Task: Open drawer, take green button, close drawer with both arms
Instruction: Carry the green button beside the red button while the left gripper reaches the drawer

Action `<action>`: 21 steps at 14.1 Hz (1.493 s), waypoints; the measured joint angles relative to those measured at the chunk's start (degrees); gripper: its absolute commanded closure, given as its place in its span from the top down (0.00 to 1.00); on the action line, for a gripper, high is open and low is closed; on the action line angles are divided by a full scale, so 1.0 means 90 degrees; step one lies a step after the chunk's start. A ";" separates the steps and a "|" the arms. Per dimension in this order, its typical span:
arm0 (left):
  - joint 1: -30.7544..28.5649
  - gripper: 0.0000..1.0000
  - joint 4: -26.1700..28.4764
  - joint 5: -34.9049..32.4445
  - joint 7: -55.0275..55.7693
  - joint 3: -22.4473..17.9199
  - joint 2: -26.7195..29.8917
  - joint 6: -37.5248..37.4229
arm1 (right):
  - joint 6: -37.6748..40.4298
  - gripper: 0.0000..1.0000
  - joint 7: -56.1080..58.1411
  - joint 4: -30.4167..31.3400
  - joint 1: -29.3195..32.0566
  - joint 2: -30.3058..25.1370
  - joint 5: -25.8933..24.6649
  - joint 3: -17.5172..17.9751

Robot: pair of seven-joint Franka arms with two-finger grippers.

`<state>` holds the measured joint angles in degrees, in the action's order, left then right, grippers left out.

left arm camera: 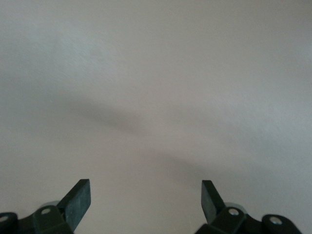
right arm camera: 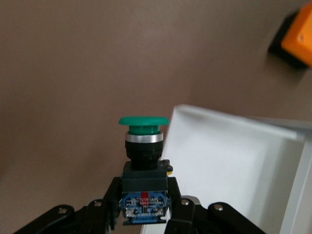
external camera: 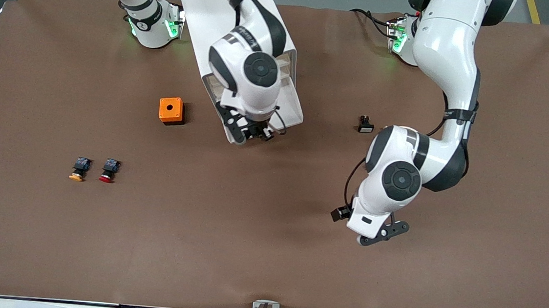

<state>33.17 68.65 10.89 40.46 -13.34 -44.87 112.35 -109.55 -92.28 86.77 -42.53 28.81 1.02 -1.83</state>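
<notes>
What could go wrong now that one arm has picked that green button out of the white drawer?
The right gripper pinches the green button only by its blue back end, so it might tilt or slip out over the open drawer. The drawer has yet to be closed; the open left gripper hangs over bare table, so a misjudged push could shift the whole cabinet instead.

Green-capped button [right arm camera: 144, 170], black body, blue back, clamped in right gripper [right arm camera: 144, 214], above the white drawer's [right arm camera: 234, 175] rim. White arms: left gripper [left arm camera: 146, 204] jaws apart over bare table.
</notes>
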 measured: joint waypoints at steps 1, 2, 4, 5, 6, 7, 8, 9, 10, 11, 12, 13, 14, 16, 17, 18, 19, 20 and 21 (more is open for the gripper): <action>0.0077 1.00 0.0030 0.0000 0.0000 0.0003 0.0000 -0.0001 | 0.0002 0.00 0.0408 0.0000 0.0192 -0.0037 -0.0012 -0.0011; 0.0146 1.00 0.0071 0.0000 0.0001 0.0004 -0.0001 -0.0012 | -0.0004 0.00 0.0829 0.0000 0.0375 -0.0050 -0.0044 -0.0018; 0.0226 1.00 0.0141 0.0000 0.0023 0.0004 -0.0001 -0.0070 | -0.0171 0.00 0.1740 0.0090 0.0764 -0.0048 -0.0144 -0.0028; 0.0230 1.00 0.0156 0.0000 0.0061 0.0005 0.0000 -0.0081 | -0.0439 0.00 0.2218 0.0238 0.0974 -0.0055 -0.0153 -0.0032; 0.0229 1.00 0.0168 0.0010 0.0186 0.0005 -0.0001 -0.0083 | -0.0831 0.00 0.2718 0.0485 0.1200 -0.0084 -0.0157 -0.0036; 0.0233 1.00 0.0183 0.0023 0.0396 0.0012 -0.0001 -0.0083 | -0.1265 0.00 0.3236 0.0798 0.1439 -0.0143 -0.0159 -0.0040; 0.0261 1.00 0.0206 0.0025 0.0664 0.0031 -0.0005 -0.0083 | -0.1623 0.00 0.3809 0.1123 0.1695 -0.0218 -0.0159 -0.0042; 0.0327 1.00 0.0229 0.0025 0.0930 0.0043 -0.0025 -0.0084 | -0.1825 0.00 0.4400 0.1403 0.1945 -0.0301 -0.0160 -0.0044; 0.0422 1.00 0.0236 0.0025 0.1150 0.0050 -0.0053 -0.0083 | -0.1913 0.00 0.4934 0.1618 0.2176 -0.0376 -0.0160 -0.0045; 0.0514 1.00 0.0239 0.0025 0.1309 0.0051 -0.0073 -0.0083 | -0.1953 0.00 0.5400 0.1762 0.2379 -0.0440 -0.0160 -0.0045; 0.0595 1.00 0.0239 0.0025 0.1423 0.0051 -0.0081 -0.0083 | -0.1963 0.00 0.5860 0.1871 0.2562 -0.0502 -0.0160 -0.0045; 0.0661 1.00 0.0239 0.0026 0.1499 0.0052 -0.0082 -0.0074 | -0.1979 0.00 0.6272 0.1955 0.2714 -0.0552 -0.0160 -0.0045; 0.0722 1.00 0.0239 0.0031 0.1524 0.0054 -0.0084 -0.0034 | -0.2024 0.00 0.6660 0.2033 0.2844 -0.0596 -0.0160 -0.0044; 0.0815 1.00 0.0240 0.0083 0.1531 0.0086 -0.0112 0.0127 | -0.2307 0.00 0.7317 0.2276 0.3044 -0.0672 -0.0160 -0.0042; 0.0838 1.00 0.0240 0.0095 0.1531 0.0160 -0.0133 0.0159 | -0.2587 0.00 0.7580 0.2469 0.3133 -0.0692 -0.0160 -0.0040; 0.0874 1.00 0.0241 0.0096 0.1531 0.0229 -0.0162 0.0177 | -0.2924 0.00 0.7837 0.2697 0.3235 -0.0700 -0.0160 -0.0040; 0.0926 1.00 0.0241 0.0097 0.1531 0.0274 -0.0193 0.0196 | -0.3230 0.00 0.8065 0.2928 0.3359 -0.0703 -0.0160 -0.0042; 0.0993 1.00 0.0242 0.0104 0.1531 0.0297 -0.0221 0.0210 | -0.3464 0.00 0.8251 0.3137 0.3500 -0.0702 -0.0160 -0.0043; 0.1070 1.00 0.0242 0.0110 0.1531 0.0309 -0.0237 0.0221 | -0.3637 0.00 0.8386 0.3312 0.3632 -0.0703 -0.0161 -0.0043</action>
<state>42.80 70.83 11.89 54.24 -10.56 -47.00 114.34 -142.28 -16.81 116.58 -9.84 22.49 -0.43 -2.22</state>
